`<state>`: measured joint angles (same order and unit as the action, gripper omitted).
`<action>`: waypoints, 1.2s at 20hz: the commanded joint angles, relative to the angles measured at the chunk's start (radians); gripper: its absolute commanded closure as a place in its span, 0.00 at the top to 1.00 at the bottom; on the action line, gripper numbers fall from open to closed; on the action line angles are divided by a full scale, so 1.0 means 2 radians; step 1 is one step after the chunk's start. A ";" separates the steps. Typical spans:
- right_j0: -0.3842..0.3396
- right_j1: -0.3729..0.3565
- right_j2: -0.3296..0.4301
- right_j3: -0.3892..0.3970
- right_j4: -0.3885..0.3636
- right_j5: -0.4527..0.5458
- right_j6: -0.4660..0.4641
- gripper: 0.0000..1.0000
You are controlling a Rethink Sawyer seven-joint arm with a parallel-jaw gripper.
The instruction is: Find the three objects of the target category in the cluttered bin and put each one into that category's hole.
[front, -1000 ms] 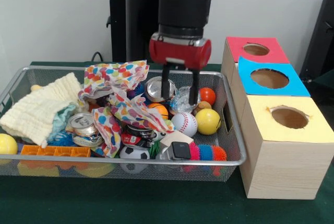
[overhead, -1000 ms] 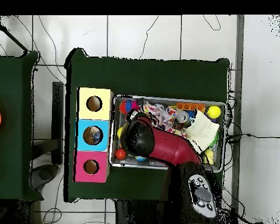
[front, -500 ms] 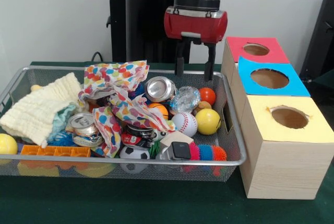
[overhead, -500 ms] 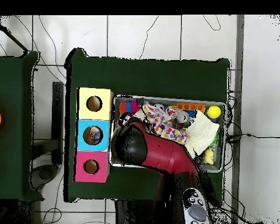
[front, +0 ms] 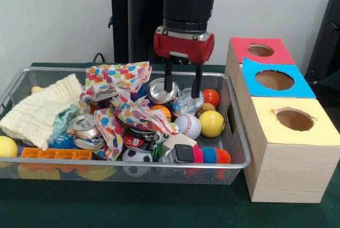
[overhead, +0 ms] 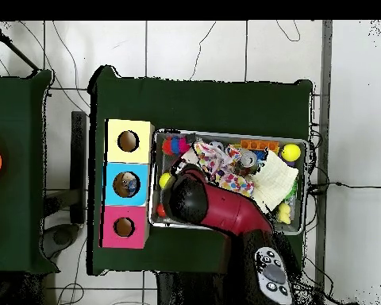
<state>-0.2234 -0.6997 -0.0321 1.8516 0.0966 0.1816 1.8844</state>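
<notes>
Lowered again, gripper [front: 181, 83] hangs over the bin [front: 236, 137] — fingers apart, holding nothing — beside silver can [front: 161, 90]

No text, label, brand or number can be read anywhere: the crushed red can [front: 137, 142] in the wire-mesh bin [front: 240, 132] carries print, but it is too small to make out.

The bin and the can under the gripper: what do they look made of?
Bin: metal wire mesh, going by the see-through grid walls and shiny rim. Can: thin bright metal, probably aluminium, silver and reflective, seemingly dented. The open gripper hangs just above it.
</notes>
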 commanded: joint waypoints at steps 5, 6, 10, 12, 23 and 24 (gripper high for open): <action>-0.005 0.049 -0.009 0.046 -0.034 -0.023 0.065 1.00; -0.002 0.049 -0.011 0.048 -0.032 -0.020 0.068 1.00; 0.013 0.041 -0.018 0.057 -0.025 -0.011 0.076 1.00; 0.021 0.033 -0.023 0.061 -0.020 -0.001 0.078 1.00; 0.048 0.014 -0.011 0.099 0.002 -0.025 0.107 1.00; 0.039 0.016 -0.004 0.100 0.001 -0.030 0.103 1.00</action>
<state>-0.1323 -0.6579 -0.0879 1.9803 0.0715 0.1674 1.8844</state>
